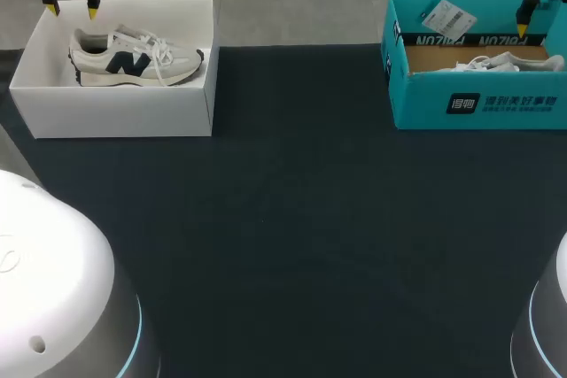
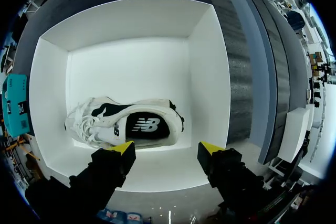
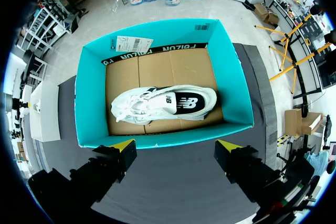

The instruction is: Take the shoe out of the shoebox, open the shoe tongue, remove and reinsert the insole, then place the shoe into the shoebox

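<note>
Item 1. Left gripper point(image 1: 73, 11): hangs over the far left corner of the white shoebox, fingers spread apart, nothing between them. In the left wrist view the two yellow tips point(image 2: 124, 147) stand above the box's rim, clear of the shoe.

Item 2. White shoebox point(image 1: 115, 108): lidless, at the table's far left, standing on the dark table mat point(image 1: 292, 219).

Item 3. Grey-and-white sneaker point(image 1: 133, 57): inside the white shoebox, upright on its sole, dark logo on its side, white laces tied, toe toward the table's middle. From the wrist camera its dark insole point(image 2: 146, 125) shows through the opening.

Item 4. Teal shoebox point(image 1: 478, 104): lidless, at the table's far right, well apart from the white one. Brown cardboard floor; a white label point(image 1: 449, 18) sits on its far wall.

Item 5. White sneaker point(image 1: 505, 63): inside the teal shoebox, upright on the cardboard floor, toe toward the table's middle, dark insole point(image 3: 188, 102) visible from above.

Item 6. Right gripper point(image 3: 176, 145): held above the teal shoebox, over its near wall in the right wrist view, fingers released and wide, gripping nothing. In the head view only one yellow tip point(image 1: 521, 33) is plainly seen.
</note>
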Controlling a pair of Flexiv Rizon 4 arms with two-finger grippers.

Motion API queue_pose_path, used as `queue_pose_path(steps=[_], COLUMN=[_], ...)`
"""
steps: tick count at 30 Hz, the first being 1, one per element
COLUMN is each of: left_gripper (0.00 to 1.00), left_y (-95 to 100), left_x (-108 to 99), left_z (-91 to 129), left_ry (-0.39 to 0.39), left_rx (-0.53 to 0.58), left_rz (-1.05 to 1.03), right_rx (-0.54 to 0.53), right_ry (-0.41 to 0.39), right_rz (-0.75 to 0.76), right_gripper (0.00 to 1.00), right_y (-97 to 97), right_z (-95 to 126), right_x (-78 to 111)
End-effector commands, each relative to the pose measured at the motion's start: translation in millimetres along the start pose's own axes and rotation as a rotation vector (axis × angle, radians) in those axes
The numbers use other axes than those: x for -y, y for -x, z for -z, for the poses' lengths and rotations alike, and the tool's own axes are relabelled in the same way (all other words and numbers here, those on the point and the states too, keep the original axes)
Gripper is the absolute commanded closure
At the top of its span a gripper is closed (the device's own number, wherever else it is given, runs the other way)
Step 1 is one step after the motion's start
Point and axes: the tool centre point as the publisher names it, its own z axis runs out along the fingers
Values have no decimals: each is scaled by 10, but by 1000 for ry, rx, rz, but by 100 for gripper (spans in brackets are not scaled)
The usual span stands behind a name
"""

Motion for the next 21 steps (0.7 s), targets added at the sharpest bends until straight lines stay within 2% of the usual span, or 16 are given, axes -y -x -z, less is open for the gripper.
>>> queue_pose_path(steps=[1,4,13,21], left_gripper=[56,65,63,60], left_y=[-29,-41,-136,-139], left_x=[-122,-111,-99,-96], left_z=[-115,-195,-369,-526], left_ry=[-51,-66,-72,-93], left_rx=[16,27,43,45], left_rz=[-8,-14,-25,-31], right_rx=[-1,-1,-1,-1], right_ry=[2,2,2,2], right_rz=[-1,-1,-1,-1], right_gripper=[0,0,0,0], right_y=[1,1,1,1], right_z=[1,1,1,1], right_x=[8,8,8,8])
